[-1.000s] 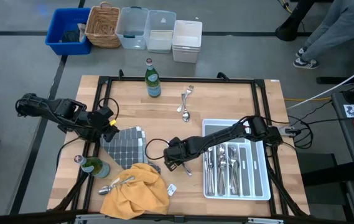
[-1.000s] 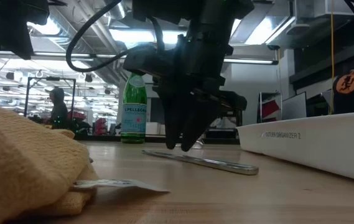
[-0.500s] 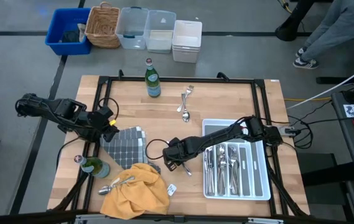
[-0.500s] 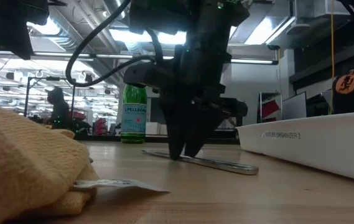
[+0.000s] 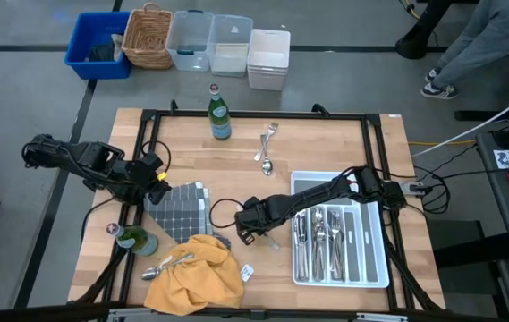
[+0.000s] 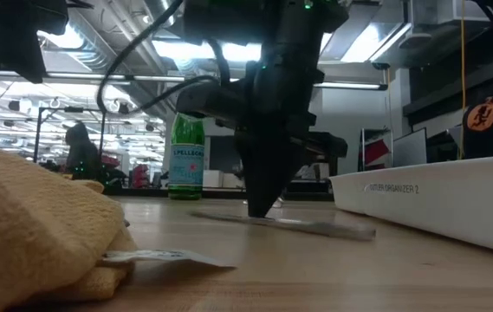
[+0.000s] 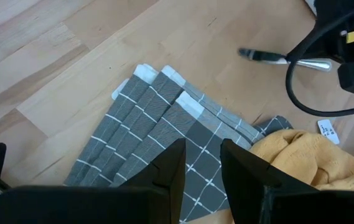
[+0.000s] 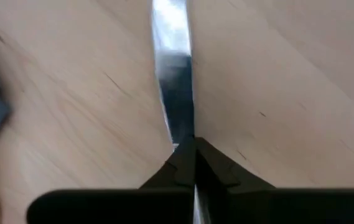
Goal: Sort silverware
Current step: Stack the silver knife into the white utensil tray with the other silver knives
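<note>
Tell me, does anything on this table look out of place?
Yes. Some silverware lies loose near the green bottle, and a spoon sits by the yellow cloth, outside the white tray.

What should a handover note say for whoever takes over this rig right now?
Right gripper: jaws shut on a knife lying on the table, left of the tray.
Left gripper: jaws open, idle over the grey cloth.
Done: many pieces already in the tray.
Left: this knife, a fork and spoon near the bottle, and a spoon by the yellow cloth.
</note>
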{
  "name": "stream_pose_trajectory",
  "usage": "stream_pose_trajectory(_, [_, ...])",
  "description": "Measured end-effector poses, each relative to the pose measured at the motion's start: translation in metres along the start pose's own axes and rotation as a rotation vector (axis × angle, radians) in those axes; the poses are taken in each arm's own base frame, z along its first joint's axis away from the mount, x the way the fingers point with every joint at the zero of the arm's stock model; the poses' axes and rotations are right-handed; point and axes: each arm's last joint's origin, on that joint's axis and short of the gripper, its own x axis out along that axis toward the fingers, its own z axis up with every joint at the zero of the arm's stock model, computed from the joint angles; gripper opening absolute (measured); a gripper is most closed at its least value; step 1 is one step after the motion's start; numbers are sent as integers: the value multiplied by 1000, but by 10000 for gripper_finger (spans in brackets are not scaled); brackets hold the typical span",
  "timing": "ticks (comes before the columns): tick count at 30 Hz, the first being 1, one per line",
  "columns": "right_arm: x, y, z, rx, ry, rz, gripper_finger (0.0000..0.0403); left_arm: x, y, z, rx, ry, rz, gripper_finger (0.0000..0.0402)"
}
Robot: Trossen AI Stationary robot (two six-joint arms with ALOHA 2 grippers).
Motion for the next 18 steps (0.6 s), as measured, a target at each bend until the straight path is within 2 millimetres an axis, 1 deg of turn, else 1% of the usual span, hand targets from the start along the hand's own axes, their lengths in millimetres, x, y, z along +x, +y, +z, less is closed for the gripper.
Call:
stream_pose_trajectory(3, [-2,2,1,1,2,7,7,0,0,0,0,0,0,88])
stream_pose_trajectory(8, [-13,8,5,-23,-4,2,2,0,0,0,0,0,0,88])
stream_pose_trajectory(12, [-18,10,7,-53,-20,-5,10,0,0,0,0,0,0,88])
stream_pose_trajectory(18, [-34,16,10,-55,-18,-8,13,0,0,0,1,0,0,88])
